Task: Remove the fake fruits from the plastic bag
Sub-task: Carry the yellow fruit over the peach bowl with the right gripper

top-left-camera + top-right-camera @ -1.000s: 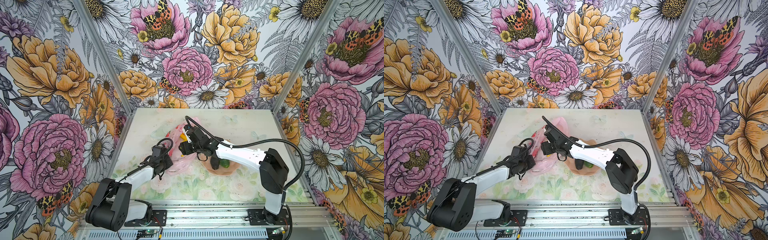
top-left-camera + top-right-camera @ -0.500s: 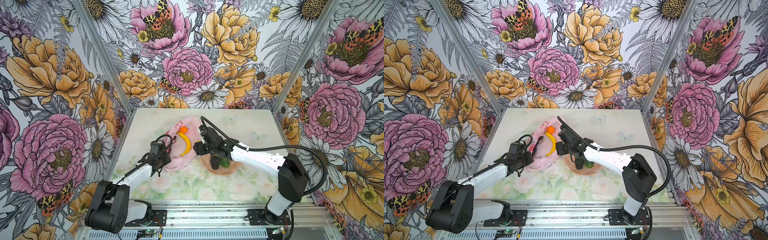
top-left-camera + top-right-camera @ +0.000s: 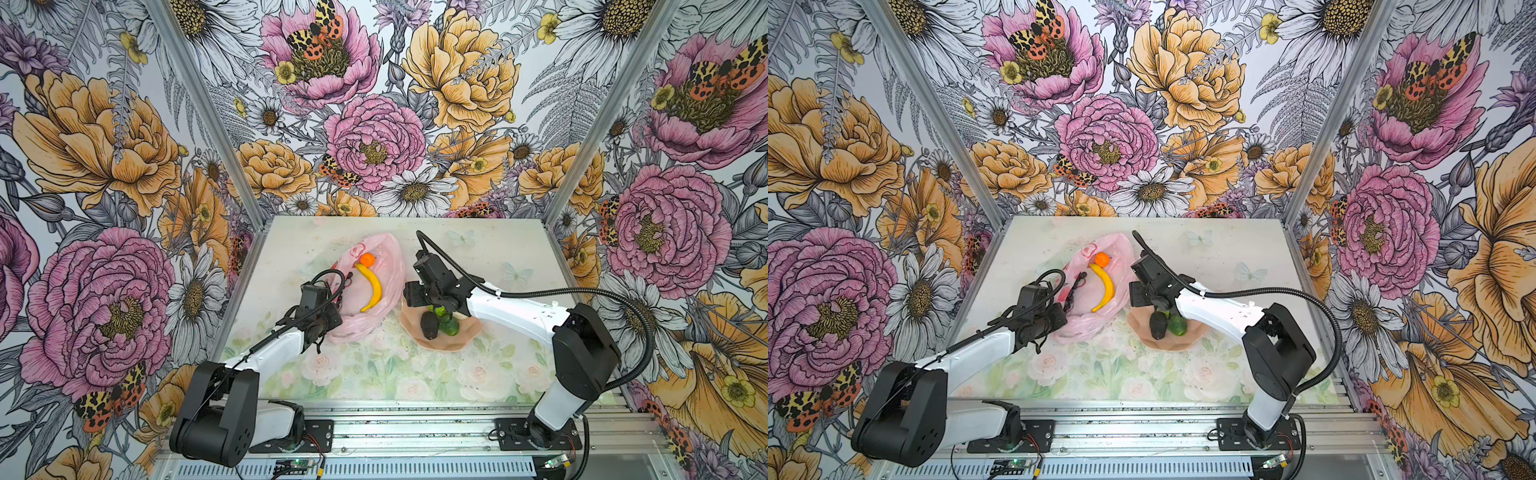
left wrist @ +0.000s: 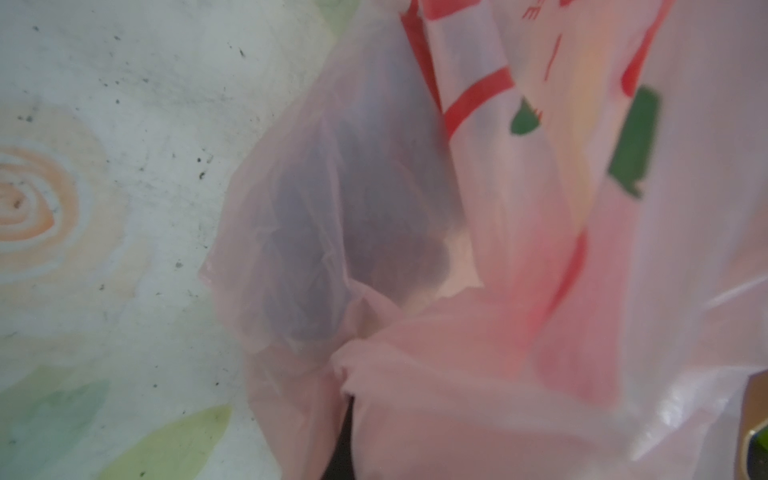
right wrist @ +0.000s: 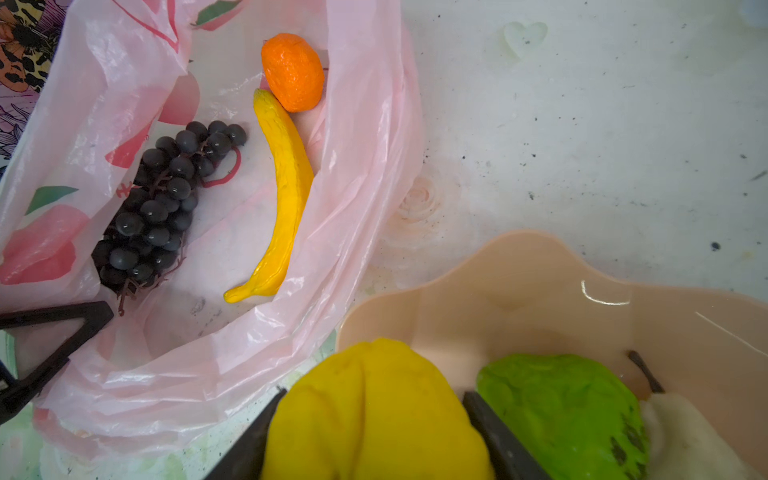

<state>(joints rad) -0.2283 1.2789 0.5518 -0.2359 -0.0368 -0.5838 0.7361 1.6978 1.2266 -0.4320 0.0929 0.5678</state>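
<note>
plastic bag (image 3: 390, 255) holds banana (image 3: 372, 286), orange (image 3: 367, 259), grape bunch (image 5: 166, 199); bowl (image 3: 440, 343) holds avocado (image 3: 429, 325), lime (image 3: 449, 327). right gripper (image 5: 374, 397) jaws wide, clamping lemon (image 5: 374, 415) at bowl rim; left gripper (image 3: 334, 318) closed, pinching bag edge, fingertips buried in film.

My work cell is closed in by a far wall (image 3: 374, 137), a left wall (image 3: 104, 166) and a right wall (image 3: 665, 208), all papered with big pink and orange peonies, white daisies and spotted moths. Aluminium posts (image 3: 210, 112) run up the far corners. My table (image 3: 374, 374) is printed with pale roses and green leaves and flecked with dark specks. A grooved metal rail (image 3: 415, 432) crosses its near edge. The light is soft and even.
</note>
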